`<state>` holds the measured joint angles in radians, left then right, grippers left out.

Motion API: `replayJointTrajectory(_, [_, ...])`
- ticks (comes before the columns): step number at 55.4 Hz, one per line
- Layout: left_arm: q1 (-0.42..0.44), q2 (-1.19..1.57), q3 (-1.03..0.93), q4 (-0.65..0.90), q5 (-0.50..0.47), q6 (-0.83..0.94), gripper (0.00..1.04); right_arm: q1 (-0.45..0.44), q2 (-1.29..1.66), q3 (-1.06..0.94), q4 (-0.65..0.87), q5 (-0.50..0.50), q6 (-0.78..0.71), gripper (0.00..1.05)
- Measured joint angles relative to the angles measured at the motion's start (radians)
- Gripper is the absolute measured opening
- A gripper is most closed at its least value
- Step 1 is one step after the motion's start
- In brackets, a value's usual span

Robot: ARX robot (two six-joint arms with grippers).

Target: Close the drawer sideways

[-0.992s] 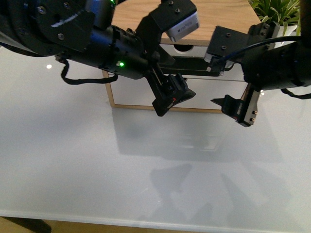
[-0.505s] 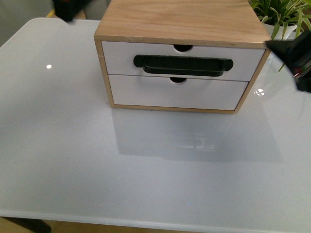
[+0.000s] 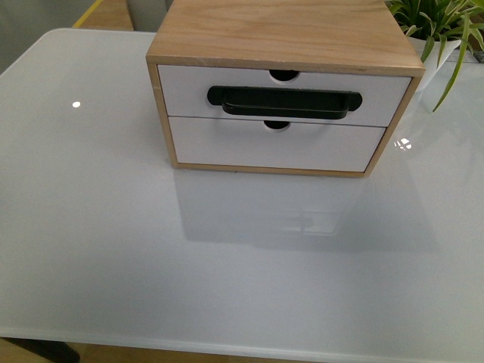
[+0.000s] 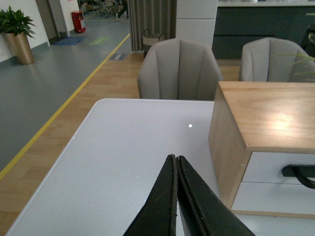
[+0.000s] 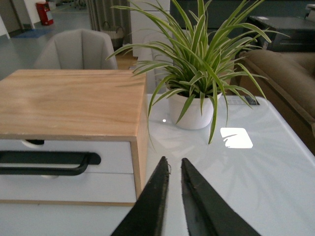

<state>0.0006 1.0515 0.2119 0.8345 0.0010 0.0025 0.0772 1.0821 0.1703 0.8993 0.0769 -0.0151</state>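
Note:
The drawer is the upper one in a light wood cabinet at the far middle of the white table. Its white front carries a long black bar handle and a semicircular notch, and it sits flush with the cabinet front. Neither gripper shows in the front view. My left gripper is shut and empty, off the cabinet's left side, with the drawer ahead of it. My right gripper is shut and empty, off the cabinet's right corner, beside the drawer.
A plain white lower drawer sits under the handled one. A potted plant stands on the table right of the cabinet, in a white pot. Grey chairs stand beyond the table's far edge.
Both arms, which hung in front of the cabinet a second ago, have pulled back out of the front view. The cabinet front now shows whole.

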Motion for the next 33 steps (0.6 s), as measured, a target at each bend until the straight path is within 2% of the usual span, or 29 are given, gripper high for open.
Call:
replayJointTrajectory(2, [0.0,-0.025,-0.018,-0.006,0.001,0.0,0.02,-0.005,-0.027,-0.015,-0.011,-0.008,0.0,0.02])
replayJointTrajectory(5, [0.0,-0.065,-0.045,-0.023,-0.001,0.0,0.02,-0.048,-0.075,-0.039,-0.038,-0.07,0.003,0.02])
replayJointTrajectory(8, [0.0,-0.113,-0.074,-0.045,-0.002,0.0,0.02,-0.072,-0.132,-0.064,-0.069,-0.07,0.004,0.02])
replayJointTrajectory(14, [0.0,-0.208,-0.114,-0.097,-0.001,0.0,0.02,-0.073,-0.178,-0.122,-0.049,-0.076,0.004,0.02])
replayJointTrajectory(20, [0.0,-0.304,-0.15,-0.161,-0.001,0.0,0.02,-0.074,-0.295,-0.151,-0.149,-0.077,0.004,0.02])
replayJointTrajectory(25, [0.0,-0.325,-0.189,-0.134,-0.001,0.0,0.02,-0.075,-0.369,-0.151,-0.212,-0.077,0.004,0.02])
replayJointTrajectory(33, [0.0,-0.416,-0.195,-0.217,-0.001,0.0,0.02,-0.075,-0.468,-0.152,-0.302,-0.076,0.004,0.02])
